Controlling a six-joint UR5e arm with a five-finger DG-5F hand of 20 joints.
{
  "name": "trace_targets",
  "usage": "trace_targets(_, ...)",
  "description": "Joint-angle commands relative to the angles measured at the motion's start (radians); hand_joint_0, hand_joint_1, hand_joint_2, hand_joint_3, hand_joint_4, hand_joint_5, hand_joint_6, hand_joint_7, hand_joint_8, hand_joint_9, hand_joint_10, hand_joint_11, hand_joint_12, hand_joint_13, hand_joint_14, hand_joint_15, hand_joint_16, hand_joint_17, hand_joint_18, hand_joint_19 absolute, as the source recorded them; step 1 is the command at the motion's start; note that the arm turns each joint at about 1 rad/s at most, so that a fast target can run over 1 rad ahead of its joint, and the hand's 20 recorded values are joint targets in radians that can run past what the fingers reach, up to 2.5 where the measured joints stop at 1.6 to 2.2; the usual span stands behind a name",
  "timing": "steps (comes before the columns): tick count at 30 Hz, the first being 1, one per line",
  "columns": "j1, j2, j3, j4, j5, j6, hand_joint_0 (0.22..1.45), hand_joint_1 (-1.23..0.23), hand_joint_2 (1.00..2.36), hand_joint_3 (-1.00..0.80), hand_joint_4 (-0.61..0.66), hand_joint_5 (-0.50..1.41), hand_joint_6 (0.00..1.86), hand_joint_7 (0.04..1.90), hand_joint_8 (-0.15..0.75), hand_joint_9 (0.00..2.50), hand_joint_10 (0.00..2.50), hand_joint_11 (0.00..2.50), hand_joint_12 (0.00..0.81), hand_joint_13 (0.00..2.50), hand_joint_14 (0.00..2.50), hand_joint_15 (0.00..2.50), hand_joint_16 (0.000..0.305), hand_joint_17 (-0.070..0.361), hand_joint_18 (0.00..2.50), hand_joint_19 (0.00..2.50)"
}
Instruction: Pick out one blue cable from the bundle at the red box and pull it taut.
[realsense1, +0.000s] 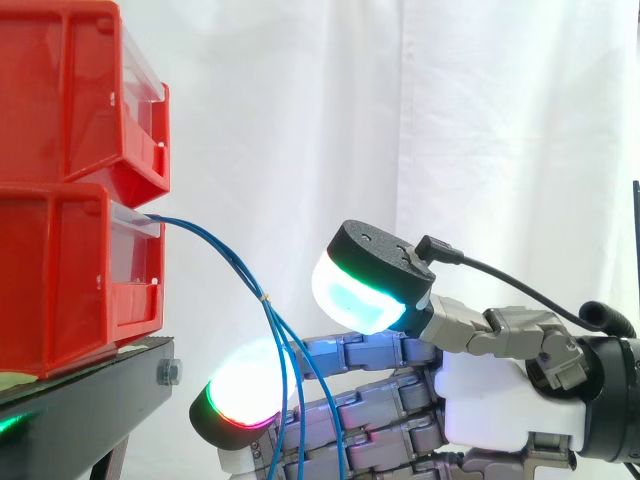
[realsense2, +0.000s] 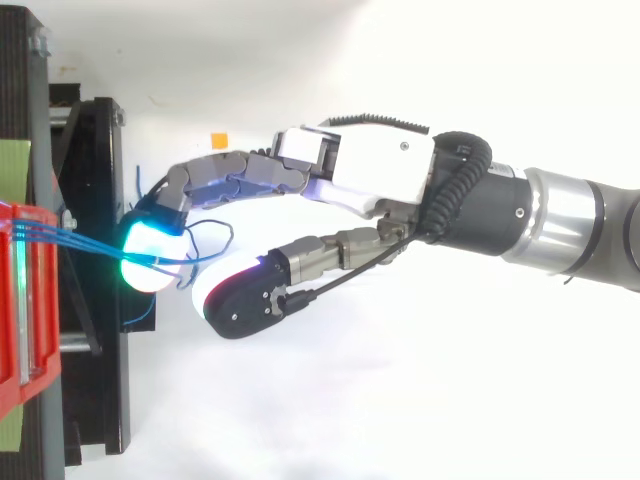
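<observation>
Now, cables: thin blue cables (realsense1: 215, 245), smooth round strands, leave the front of the lower red bin (realsense1: 70, 280) and sag across the fingers (realsense1: 370, 410) of the hand (realsense2: 380, 170); at least three below a small tie (realsense1: 265, 296).
Hand: released, fingers nearly straight, thumb pad (realsense1: 355, 295) apart above them, nothing pinched.
Bins: two, glossy red plastic, stacked.
Support: black stand (realsense1: 90, 400), bolted frame.
Backdrop: white curtain (realsense1: 400, 120), soft folds.

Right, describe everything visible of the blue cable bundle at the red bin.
The blue cables are several thin, glossy strands leaving the lower red bin together. They sag in a slack arc to a small pale tie, then splay and hang down in front of the hand. From above, they run over a glowing fingertip; none looks taut or pinched.
</observation>
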Motion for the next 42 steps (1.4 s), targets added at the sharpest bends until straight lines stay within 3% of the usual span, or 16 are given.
trace_targets(1,-0.008,0.000,-0.001,-0.002,-0.003,0.008,0.55,-0.50,1.01,-0.42,0.17,-0.20,0.50,1.03,0.244,0.40,0.01,0.34,0.306,0.35,0.01,0.25,0.041,0.092,0.28,0.36)
trace_targets(18,-0.011,0.000,0.018,-0.024,-0.012,0.028,0.56,-0.54,1.01,-0.40,0.15,-0.18,0.50,1.11,0.243,0.42,0.01,0.35,0.302,0.37,0.01,0.26,0.040,0.091,0.30,0.37)
trace_targets(25,-0.013,0.002,0.019,-0.047,-0.022,0.096,0.57,-0.55,1.01,-0.38,0.15,-0.18,0.50,1.12,0.242,0.43,0.01,0.35,0.302,0.38,0.01,0.27,0.040,0.090,0.31,0.38)
trace_targets(33,-0.008,0.000,0.022,-0.041,-0.023,0.105,0.57,-0.55,1.01,-0.39,0.15,-0.18,0.50,1.12,0.242,0.42,0.01,0.36,0.302,0.38,0.01,0.27,0.040,0.090,0.31,0.38)
trace_targets(39,-0.002,0.000,0.022,-0.013,-0.008,0.092,0.56,-0.55,1.01,-0.40,0.15,-0.18,0.50,1.11,0.244,0.43,0.01,0.35,0.303,0.38,0.01,0.27,0.040,0.091,0.31,0.38)
trace_targets(42,0.000,0.000,0.022,-0.011,0.034,0.082,0.56,-0.55,1.01,-0.40,0.15,-0.18,0.50,1.11,0.245,0.42,0.01,0.35,0.303,0.38,0.01,0.28,0.040,0.090,0.31,0.38)
